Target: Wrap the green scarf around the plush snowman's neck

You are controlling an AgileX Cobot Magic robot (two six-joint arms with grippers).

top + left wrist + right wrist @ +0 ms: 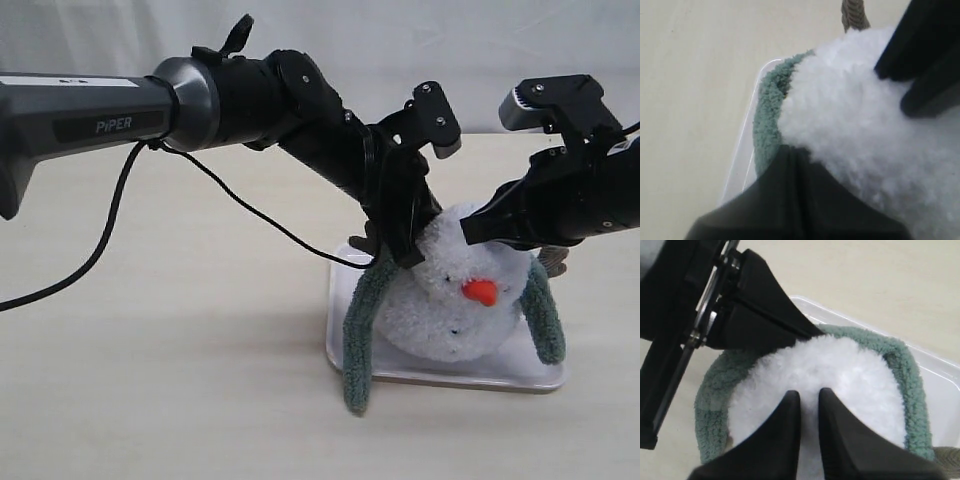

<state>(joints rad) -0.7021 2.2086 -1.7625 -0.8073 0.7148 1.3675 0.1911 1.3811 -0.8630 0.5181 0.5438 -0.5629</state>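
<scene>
The plush snowman (pixel 450 310) lies on a white tray (pixel 450 378), its orange nose (pixel 481 291) facing the camera. The green scarf (pixel 358 340) loops behind its head, and one end hangs down on each side. My left gripper (pixel 405 255) is shut, with its tip pressed where the scarf (pixel 767 115) meets the white fluff (pixel 850 115). My right gripper (pixel 809 392) is empty at the top of the snowman's head, the jaws only slightly apart. The neck crease is hidden.
The tray's clear rim (pixel 940 370) runs close around the plush. A black cable (pixel 240 205) hangs from the left arm over the table. A brown twig arm (pixel 854 15) pokes out behind the plush. Pale tabletop (pixel 160 380) surrounds the tray.
</scene>
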